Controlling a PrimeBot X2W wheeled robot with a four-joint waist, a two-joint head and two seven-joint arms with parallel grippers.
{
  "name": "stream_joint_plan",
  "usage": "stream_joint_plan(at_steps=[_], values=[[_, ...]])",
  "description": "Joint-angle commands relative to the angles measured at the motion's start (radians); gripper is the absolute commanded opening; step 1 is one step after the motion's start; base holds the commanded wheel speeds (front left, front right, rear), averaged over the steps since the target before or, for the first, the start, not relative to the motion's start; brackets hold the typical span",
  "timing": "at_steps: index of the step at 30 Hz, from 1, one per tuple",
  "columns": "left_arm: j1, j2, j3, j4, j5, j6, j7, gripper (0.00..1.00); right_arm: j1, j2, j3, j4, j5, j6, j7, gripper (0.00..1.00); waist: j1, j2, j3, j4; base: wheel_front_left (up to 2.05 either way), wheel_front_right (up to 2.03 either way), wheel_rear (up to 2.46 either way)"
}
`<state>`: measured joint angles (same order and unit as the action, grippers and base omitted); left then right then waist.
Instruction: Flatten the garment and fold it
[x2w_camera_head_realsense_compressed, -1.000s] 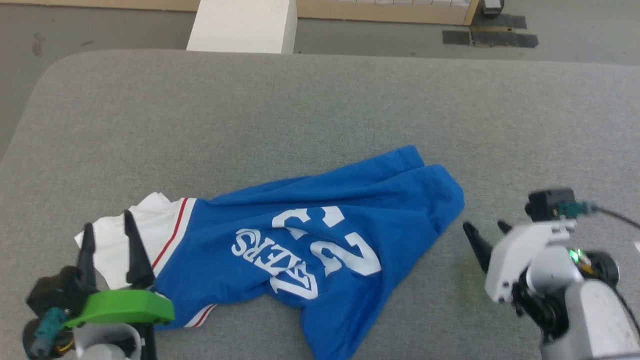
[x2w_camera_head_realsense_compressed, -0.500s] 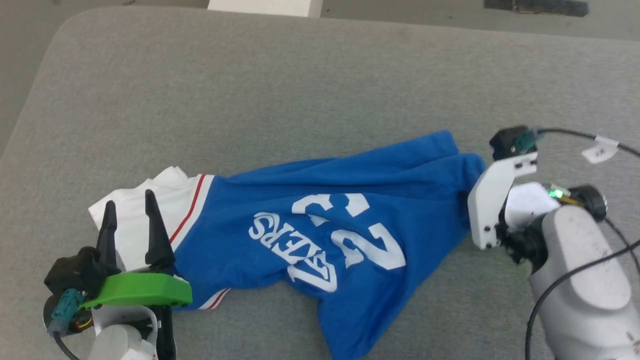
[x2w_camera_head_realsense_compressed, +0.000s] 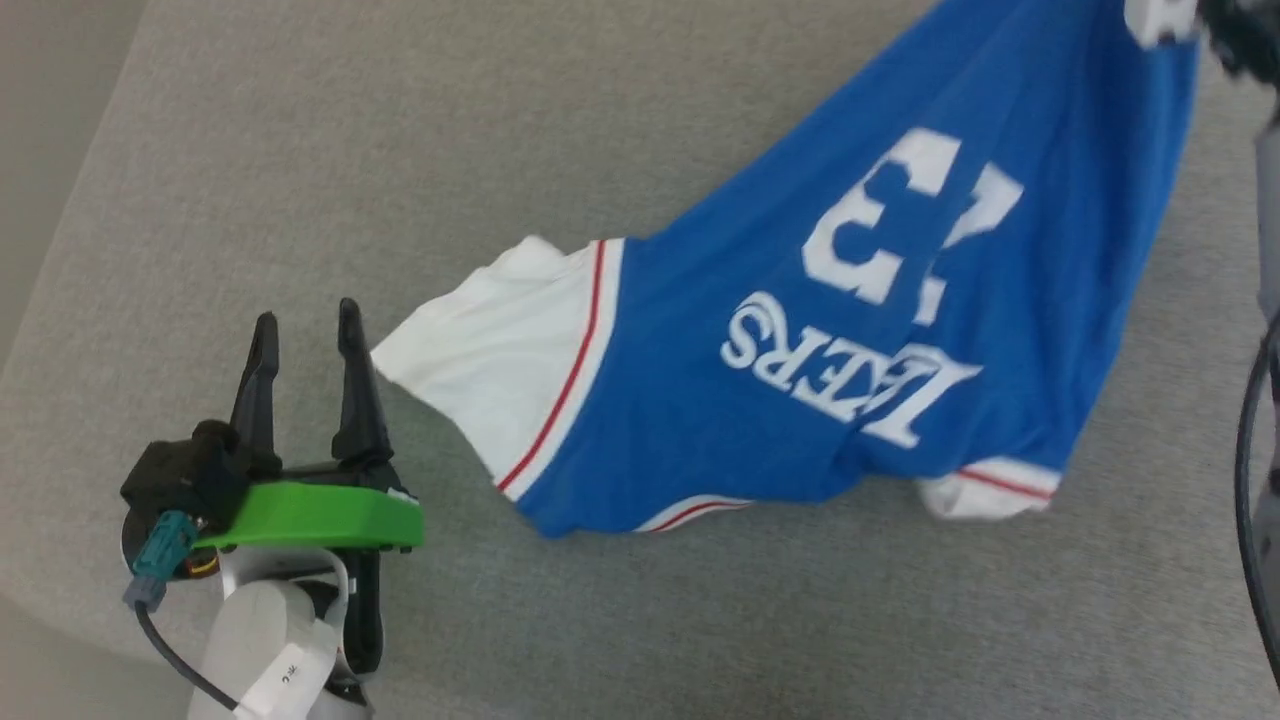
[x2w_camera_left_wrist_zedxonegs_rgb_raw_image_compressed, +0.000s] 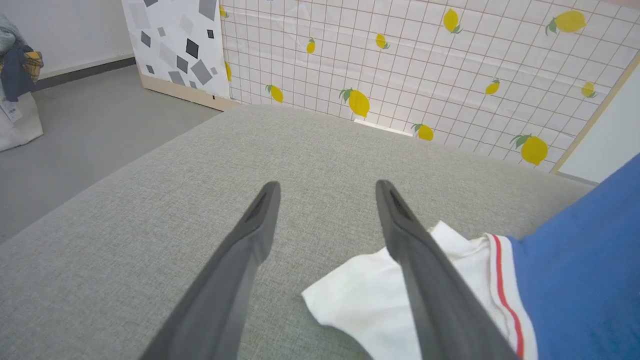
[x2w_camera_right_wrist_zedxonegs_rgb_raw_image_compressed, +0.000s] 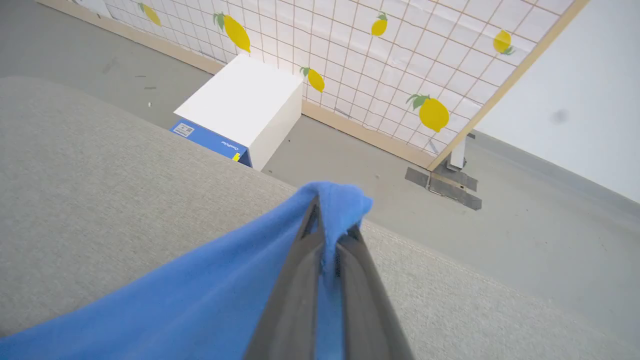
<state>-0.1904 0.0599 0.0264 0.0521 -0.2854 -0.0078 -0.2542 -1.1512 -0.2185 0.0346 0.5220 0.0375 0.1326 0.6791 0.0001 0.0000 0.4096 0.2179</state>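
A: How is the jersey (x2w_camera_head_realsense_compressed: 760, 260) held?
B: Its blue corner is pinched by the right gripper (x2w_camera_right_wrist_zedxonegs_rgb_raw_image_compressed: 331, 227), raised; the rest trails to the grey table (x2w_camera_head_realsense_compressed: 400, 150).
A: The white sleeve (x2w_camera_head_realsense_compressed: 490, 340)?
B: Laid just right of the spread left gripper (x2w_camera_head_realsense_compressed: 306, 318).

Open grey surface (x2w_camera_head_realsense_compressed: 300, 150) left of garment (x2w_camera_head_realsense_compressed: 690, 420)

I've got the head camera looking steeply down on the grey top (x2w_camera_head_realsense_compressed: 300, 150), left gripper (x2w_camera_head_realsense_compressed: 306, 315) at lower left. Left wrist camera skims low toward the lemon screen (x2w_camera_left_wrist_zedxonegs_rgb_raw_image_compressed: 400, 60), close over the shirt (x2w_camera_left_wrist_zedxonegs_rgb_raw_image_compressed: 550, 290), shared with the head view. Right wrist camera sits tight behind the right gripper (x2w_camera_right_wrist_zedxonegs_rgb_raw_image_compressed: 332, 220), facing that screen too.
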Motion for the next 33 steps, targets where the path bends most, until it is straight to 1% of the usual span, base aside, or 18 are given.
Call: stream_joint_plan(at_steps=[1, 2, 3, 4, 5, 7, 11, 13, 15, 18, 22, 23, 26, 27, 28, 30, 31, 33], values=[[-0.019, -0.005, 0.002, 0.005, 0.003, -0.005, -0.008, 1.00, -0.027, 0.016, 0.008, 0.032, -0.019, -0.002, -0.026, 0.00, -0.0001, 0.0000, 0.036, 0.037, 0.00, 0.00, 0.00], [-0.024, -0.006, 0.003, 0.012, 0.004, -0.006, -0.008, 1.00, -0.048, 0.030, 0.016, 0.082, -0.039, -0.002, -0.041, 0.00, -0.0001, 0.0000, 0.034, 0.038, 0.00, 0.00, 0.00], [-0.025, -0.007, 0.003, 0.016, 0.005, -0.007, -0.008, 1.00, -0.048, 0.039, 0.009, 0.105, -0.042, -0.002, -0.044, 0.00, -0.0001, 0.0000, 0.030, 0.037, 0.00, 0.00, 0.00], [-0.025, -0.007, 0.003, 0.022, 0.006, -0.007, -0.008, 1.00, -0.045, 0.050, 0.005, 0.130, -0.044, -0.002, -0.051, 0.73, -0.0001, 0.0000, 0.022, 0.036, 0.00, 0.00, 0.00], [-0.024, -0.007, 0.004, 0.027, 0.006, -0.007, -0.008, 1.00, -0.040, 0.057, 0.006, 0.143, -0.041, -0.002, -0.063, 1.00, -0.0001, 0.0000, 0.014, 0.033, 0.00, 0.00, 0.00], [-0.023, -0.008, 0.006, 0.035, 0.007, -0.008, -0.008, 1.00, -0.031, 0.066, -0.018, 0.153, -0.028, -0.002, -0.124, 1.00, -0.0001, 0.0000, -0.005, 0.025, 0.00, 0.00, 0.00], [-0.008, -0.008, 0.024, 0.047, 0.015, -0.011, -0.008, 1.00, 0.036, 0.081, -0.052, 0.130, 0.016, -0.002, -0.297, 1.00, -0.0001, 0.0000, -0.065, -0.007, 0.00, 0.00, 0.00], [0.005, -0.008, 0.035, 0.054, 0.024, -0.015, -0.008, 1.00, 0.110, 0.086, -0.055, 0.092, 0.049, -0.002, -0.385, 1.00, -0.0001, 0.0000, -0.100, -0.027, 0.00, 0.00, 0.00], [0.016, -0.005, 0.047, 0.059, 0.030, -0.017, -0.008, 1.00, 0.189, 0.093, -0.055, 0.055, 0.090, -0.002, -0.439, 1.00, -0.0001, 0.0000, -0.129, -0.049, 0.00, 0.00, 0.00], [0.042, 0.002, 0.064, 0.061, 0.040, -0.020, -0.008, 1.00, 0.360, 0.086, -0.050, -0.024, 0.149, -0.002, -0.497, 1.00, -0.0001, 0.0000, -0.171, -0.086, 0.00, 0.00, 0.00], [0.073, 0.003, 0.073, 0.066, 0.048, -0.018, -0.008, 1.00, 0.581, 0.085, -0.073, -0.122, 0.196, -0.002, -0.516, 1.00, -0.0001, 0.0000, -0.212, -0.117, 0.00, 0.00, 0.00], [0.094, 0.004, 0.078, 0.066, 0.048, -0.016, -0.008, 1.00, 0.741, 0.100, -0.092, -0.193, 0.216, -0.002, -0.491, 1.00, -0.0001, 0.0000, -0.230, -0.134, 0.00, 0.00, 0.00], [0.108, 0.003, 0.076, 0.068, 0.049, -0.016, -0.008, 1.00, 0.867, 0.117, -0.090, -0.265, 0.220, -0.002, -0.425, 1.00, -0.0001, 0.0000, -0.239, -0.141, 0.00, 0.00, 0.00], [0.111, 0.003, 0.075, 0.068, 0.048, -0.016, -0.008, 1.00, 0.894, 0.122, -0.088, -0.286, 0.218, -0.002, -0.399, 1.00, -0.0001, 0.0000, -0.241, -0.142, 0.00, 0.00, 0.00], [0.114, 0.003, 0.073, 0.070, 0.048, -0.016, -0.008, 1.00, 0.925, 0.127, -0.081, -0.305, 0.213, -0.002, -0.350, 1.00, -0.0001, 0.0000, -0.242, -0.143, 0.00, 0.00, 0.00], [0.116, 0.002, 0.070, 0.072, 0.046, -0.016, -0.008, 1.00, 0.969, 0.137, -0.067, -0.329, 0.210, -0.002, -0.225, 1.00, -0.0001, 0.0000, -0.242, -0.142, 0.00, 0.00, 0.00], [0.116, 0.002, 0.069, 0.072, 0.045, -0.016, -0.008, 1.00, 0.981, 0.140, -0.055, -0.349, 0.204, -0.002, -0.169, 1.00, -0.0001, 0.0000, -0.240, -0.141, 0.00, 0.00, 0.00], [0.114, 0.002, 0.067, 0.073, 0.042, -0.017, -0.008, 1.00, 0.984, 0.146, -0.032, -0.377, 0.195, -0.002, -0.092, 1.00, -0.0001, 0.0000, -0.233, -0.141, 0.00, 0.00, 0.00]])
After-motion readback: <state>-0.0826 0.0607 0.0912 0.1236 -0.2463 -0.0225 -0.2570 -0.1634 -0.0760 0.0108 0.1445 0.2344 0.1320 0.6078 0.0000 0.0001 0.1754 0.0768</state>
